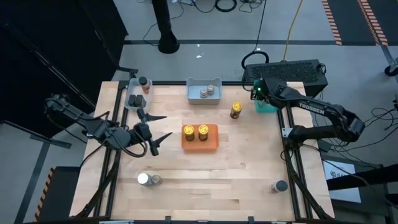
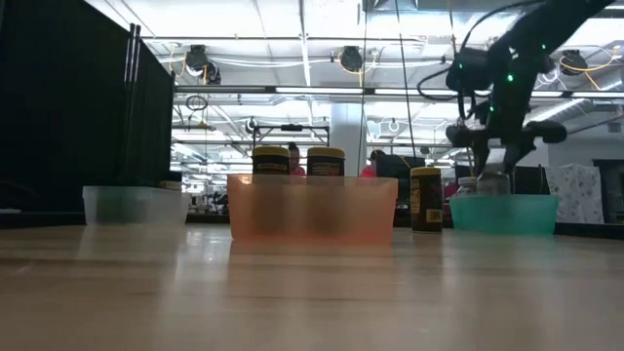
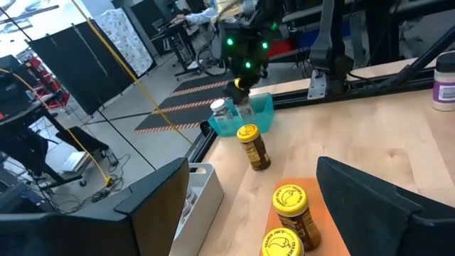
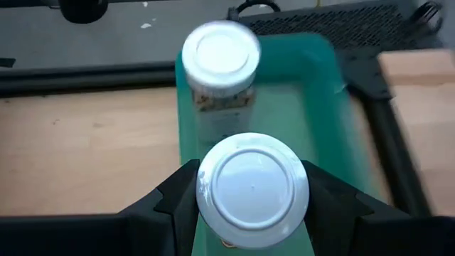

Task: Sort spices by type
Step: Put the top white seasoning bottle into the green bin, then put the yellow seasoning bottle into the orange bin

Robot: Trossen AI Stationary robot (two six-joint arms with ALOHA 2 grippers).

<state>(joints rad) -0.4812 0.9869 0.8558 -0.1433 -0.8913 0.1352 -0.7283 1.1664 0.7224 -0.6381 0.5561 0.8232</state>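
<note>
Right gripper (image 4: 252, 195): over the teal tray (image 4: 323, 114) at the table's far right edge; fingers closed on a white-lidded jar (image 4: 252, 186), held upright above the tray floor. A second white-lidded jar (image 4: 220, 60) already stands in that tray, just beyond the held one.

Left gripper (image 1: 152, 132): hovering over bare table on the left side, fingers spread wide, holding nothing.

Orange tray (image 1: 211, 144): table centre, two yellow-lidded jars (image 1: 195, 132) upright side by side.

Blue-grey tray (image 1: 194, 97): far middle, two grey-lidded jars (image 1: 207, 92).

Clear tray (image 1: 132, 87): far left, one dark-lidded jar (image 1: 143, 82) upright, two more dark jars apparently lying beside it.

Loose stock: one yellow-lidded jar (image 1: 236, 111) standing between the orange and teal trays; a white-lidded jar (image 1: 144, 179) near the front left, with something I cannot make out touching it; a grey-lidded jar (image 1: 279, 186) near the front right.

Status, as judged: placement of the held jar in progress; three loose jars left to sort.

Risks, as judged: the held jar sits close to its neighbour, so a descent drifting that way could knock the standing jar over. A release made too high could let the jar topple inside the tray or bounce against its wall. The opening fingers could also catch the tray's side and shift it
</note>
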